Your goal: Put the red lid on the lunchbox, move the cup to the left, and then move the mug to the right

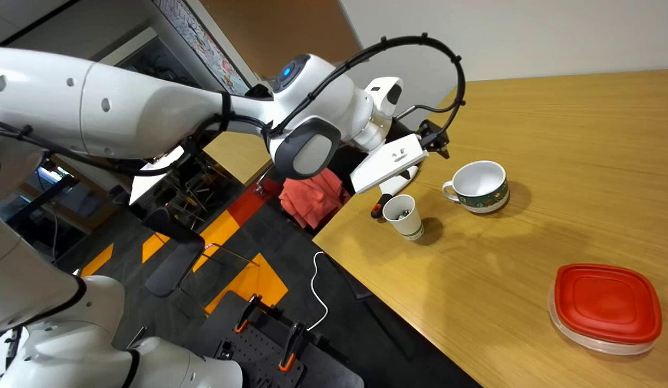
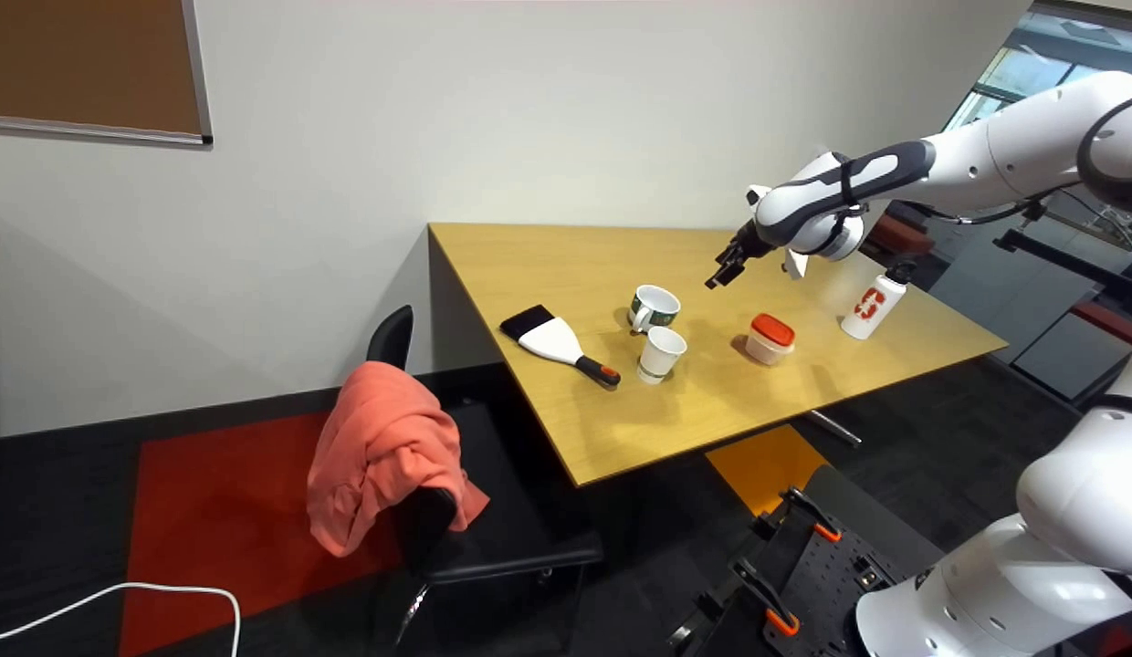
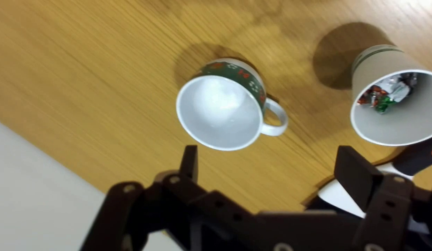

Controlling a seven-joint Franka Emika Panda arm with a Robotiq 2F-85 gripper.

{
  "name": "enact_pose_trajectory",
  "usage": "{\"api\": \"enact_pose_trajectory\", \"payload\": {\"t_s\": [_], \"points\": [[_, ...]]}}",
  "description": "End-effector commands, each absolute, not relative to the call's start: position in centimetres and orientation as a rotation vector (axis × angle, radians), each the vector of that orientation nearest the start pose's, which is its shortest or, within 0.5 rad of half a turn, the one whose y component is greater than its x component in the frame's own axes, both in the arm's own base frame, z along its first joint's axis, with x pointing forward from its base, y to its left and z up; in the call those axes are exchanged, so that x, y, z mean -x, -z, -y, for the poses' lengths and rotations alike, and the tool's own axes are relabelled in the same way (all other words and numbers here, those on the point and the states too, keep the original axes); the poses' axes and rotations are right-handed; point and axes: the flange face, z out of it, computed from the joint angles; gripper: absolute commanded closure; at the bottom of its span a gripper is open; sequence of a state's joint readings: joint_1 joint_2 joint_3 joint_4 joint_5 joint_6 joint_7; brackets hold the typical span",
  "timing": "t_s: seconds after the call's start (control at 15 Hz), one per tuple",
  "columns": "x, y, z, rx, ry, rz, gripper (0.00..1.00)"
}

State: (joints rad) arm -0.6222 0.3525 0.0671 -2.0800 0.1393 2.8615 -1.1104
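In an exterior view, a dark chair [image 2: 511,520] stood off the left edge of the table [image 2: 575,255], a coral garment [image 2: 383,447] draped over its backrest. Close inside that left edge lay a white hand brush [image 2: 555,341], its black head nearest the edge and its dark, orange-marked grip slanting toward the near edge. To the right of it came the mug [image 2: 655,305], white with a green patterned band, upright, its handle turned toward the near edge. Just beside the mug, nearer the near left corner, stood the white paper cup [image 2: 660,356], also upright; in the wrist view, shiny foil-wrapped pieces [image 3: 388,91] lay inside it. Mug and cup were apart, the tabletop showing between them in an exterior view.

Next came the gripper [image 3: 268,153], held above the table, farther toward the far edge than the cup and near the mug, though apart from it. Its jaws stood wide, and in the wrist view the tabletop showed between the fingertips. The white robot arm [image 2: 986,155] reached to it from the right.

Farther right, closer to the near edge than to the far edge, sat the see-through lunchbox [image 2: 764,351], the red lid [image 2: 772,328] resting on top in both exterior views; whether it was snapped down, I could not tell. Toward the right corner stood a white water bottle [image 2: 873,308] with a red emblem.
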Motion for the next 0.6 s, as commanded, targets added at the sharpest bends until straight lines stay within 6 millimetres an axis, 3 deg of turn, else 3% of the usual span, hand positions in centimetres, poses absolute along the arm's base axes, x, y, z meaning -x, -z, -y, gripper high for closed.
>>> {"api": "enact_pose_trajectory", "payload": {"t_s": [0.0, 0.27, 0.53], "points": [[-56.5, -29.7, 36.8, 3.348, 0.533, 0.373, 0.0], [-59.8, -27.4, 38.6, 3.336, 0.449, -0.032, 0.0], [-61.9, -24.2, 39.8, 3.242, 0.365, -0.4, 0.0]]}}
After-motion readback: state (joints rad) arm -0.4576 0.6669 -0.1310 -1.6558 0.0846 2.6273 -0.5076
